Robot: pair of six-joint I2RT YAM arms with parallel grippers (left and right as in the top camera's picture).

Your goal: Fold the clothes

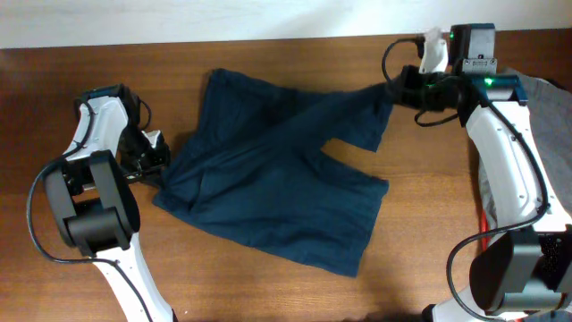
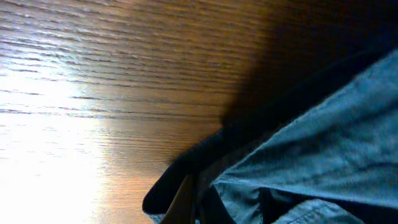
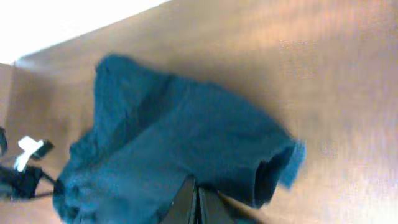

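Observation:
The dark navy shorts (image 1: 277,183) lie spread on the wooden table. My left gripper (image 1: 154,159) is shut on the shorts' left edge, low at the table; the left wrist view shows the fingers (image 2: 194,202) pinching blue fabric (image 2: 311,143). My right gripper (image 1: 399,87) is shut on the upper right leg of the shorts and holds it stretched and raised toward the right. In the right wrist view the closed fingers (image 3: 196,202) pinch the fabric (image 3: 174,143), and the leg opening hangs at the right.
A grey garment (image 1: 550,107) lies at the right table edge, with a red cloth (image 1: 485,219) showing beside my right arm. Bare wooden table (image 1: 429,224) surrounds the shorts.

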